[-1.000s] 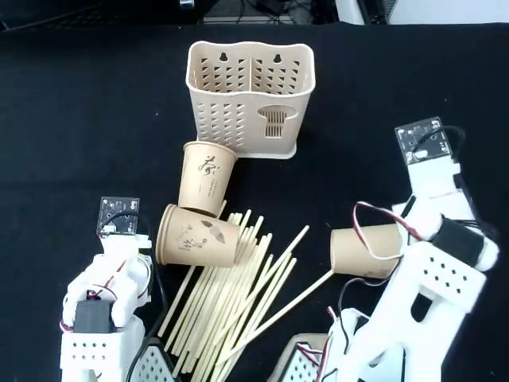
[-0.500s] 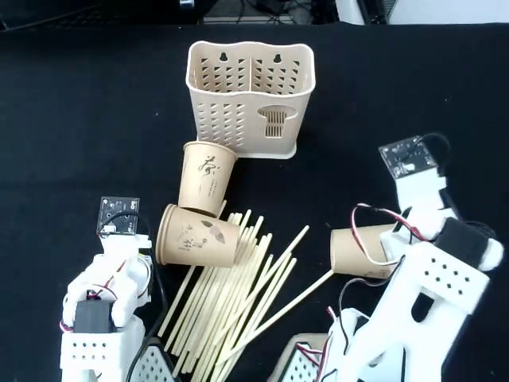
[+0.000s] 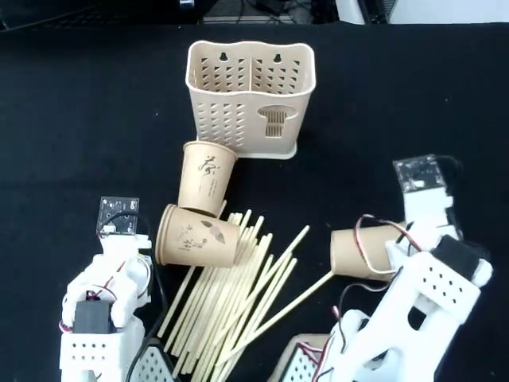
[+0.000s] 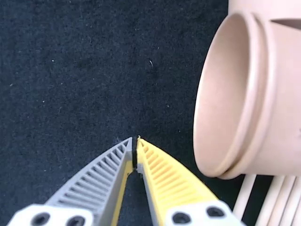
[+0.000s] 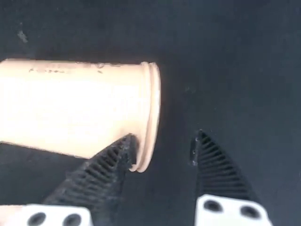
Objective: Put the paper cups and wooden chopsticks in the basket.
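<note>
A beige slotted basket (image 3: pixel 250 95) stands at the back of the black table. One paper cup (image 3: pixel 207 179) leans just in front of it. A second cup (image 3: pixel 197 236) lies on its side over a spread of wooden chopsticks (image 3: pixel 238 294). Its rim (image 4: pixel 235 94) shows close beside my shut left gripper (image 4: pixel 136 141), which holds nothing. A third cup (image 3: pixel 362 252) lies on its side to the right. My right gripper (image 5: pixel 162 141) is open at that cup's (image 5: pixel 75 108) mouth end, one finger over the rim, the other on bare cloth beyond it.
The left arm (image 3: pixel 107 294) sits at the front left, the right arm (image 3: pixel 429 263) at the front right. Black cloth (image 3: pixel 87 119) covers the table around the basket. Loose chopstick ends (image 4: pixel 268 202) lie near the left gripper.
The right arm's wrist has swung and drawn back toward the front, settling over the right-hand cup. The left arm, cups and chopsticks have not moved.
</note>
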Available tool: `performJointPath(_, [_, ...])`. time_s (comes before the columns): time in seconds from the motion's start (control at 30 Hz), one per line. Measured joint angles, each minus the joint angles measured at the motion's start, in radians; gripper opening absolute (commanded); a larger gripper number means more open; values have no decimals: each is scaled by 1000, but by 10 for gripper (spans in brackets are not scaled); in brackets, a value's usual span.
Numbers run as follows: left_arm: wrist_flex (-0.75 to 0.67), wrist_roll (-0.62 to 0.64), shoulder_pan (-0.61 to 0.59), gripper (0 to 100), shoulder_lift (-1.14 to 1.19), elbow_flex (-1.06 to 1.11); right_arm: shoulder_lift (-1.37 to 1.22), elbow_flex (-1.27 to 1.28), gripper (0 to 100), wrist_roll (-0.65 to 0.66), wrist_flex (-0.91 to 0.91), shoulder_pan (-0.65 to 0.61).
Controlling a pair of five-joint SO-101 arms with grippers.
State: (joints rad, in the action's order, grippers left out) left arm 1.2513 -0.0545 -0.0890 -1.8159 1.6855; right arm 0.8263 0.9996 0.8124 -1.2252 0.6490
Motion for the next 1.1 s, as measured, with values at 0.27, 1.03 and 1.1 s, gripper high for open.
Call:
performJointPath(0.27, [0,0,0,32,0,0,2,66,152,66,8,-107])
performJointPath(1.03, [0,0,0,32,0,0,-26,209,18,161,-2,-183])
performJointPath(1.1, [0,0,0,32,0,0,-26,209,18,161,-11,-181])
